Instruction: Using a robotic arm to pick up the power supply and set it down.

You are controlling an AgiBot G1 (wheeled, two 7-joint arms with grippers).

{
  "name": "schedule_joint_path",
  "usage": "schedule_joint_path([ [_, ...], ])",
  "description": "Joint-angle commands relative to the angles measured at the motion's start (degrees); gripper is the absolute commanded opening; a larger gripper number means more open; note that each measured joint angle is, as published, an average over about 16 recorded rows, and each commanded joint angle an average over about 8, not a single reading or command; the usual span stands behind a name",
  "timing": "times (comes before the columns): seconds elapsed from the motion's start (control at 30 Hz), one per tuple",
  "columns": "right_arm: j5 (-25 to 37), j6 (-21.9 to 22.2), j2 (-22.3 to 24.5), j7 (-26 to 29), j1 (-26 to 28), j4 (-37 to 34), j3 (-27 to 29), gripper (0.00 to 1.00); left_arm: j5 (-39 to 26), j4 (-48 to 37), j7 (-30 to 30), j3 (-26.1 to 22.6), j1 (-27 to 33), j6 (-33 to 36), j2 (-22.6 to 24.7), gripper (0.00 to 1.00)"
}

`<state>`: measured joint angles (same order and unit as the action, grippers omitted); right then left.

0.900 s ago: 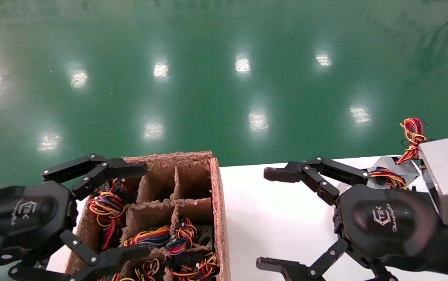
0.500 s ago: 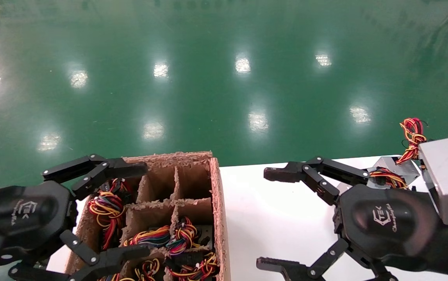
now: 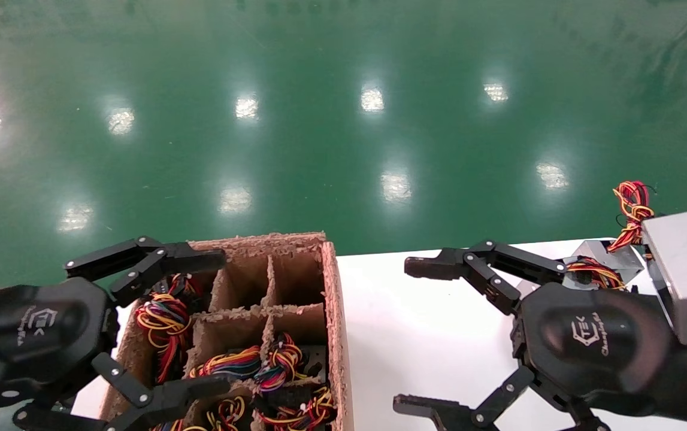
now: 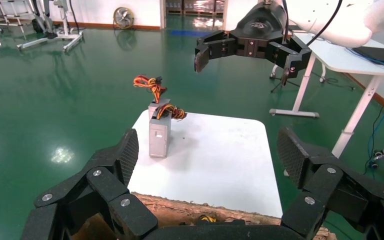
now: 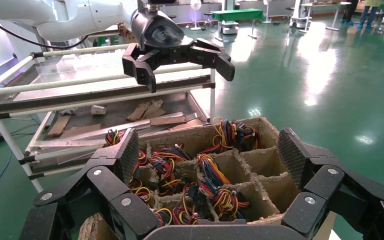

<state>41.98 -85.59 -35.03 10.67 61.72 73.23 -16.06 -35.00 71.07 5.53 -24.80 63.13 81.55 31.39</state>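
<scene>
Hovering, both arms static: no visible shift from frames just prior, so pick not yet begun. Left gripper (image 3: pixel 157 317) above divided cardboard box (image 3: pixel 331 311), fingers spread wide, holding nothing. Right gripper (image 3: pixel 433 335) above white table (image 3: pixel 427 323), likewise wide open, empty. Power supply (image 4: pixel 159 134) upright near table's far edge, wire bundle (image 4: pixel 152 87) on top, well apart from either gripper. More wired units sit in box compartments. Judgement: approach phase pending; which unit is target unclear.
</scene>
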Motion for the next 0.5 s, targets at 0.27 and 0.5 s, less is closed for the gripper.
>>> schedule_joint_path([
  [0.27, 0.0, 0.0, 0.0, 0.0, 0.0, 0.0, 0.0, 1.00, 0.0, 0.0, 0.0, 0.0, 0.0, 0.0, 0.0, 0.00],
  [0.5, 1.1, 0.3, 0.0, -0.1, 0.1, -0.2, -0.4, 1.00, 0.0, 0.0, 0.0, 0.0, 0.0, 0.0, 0.0, 0.00],
])
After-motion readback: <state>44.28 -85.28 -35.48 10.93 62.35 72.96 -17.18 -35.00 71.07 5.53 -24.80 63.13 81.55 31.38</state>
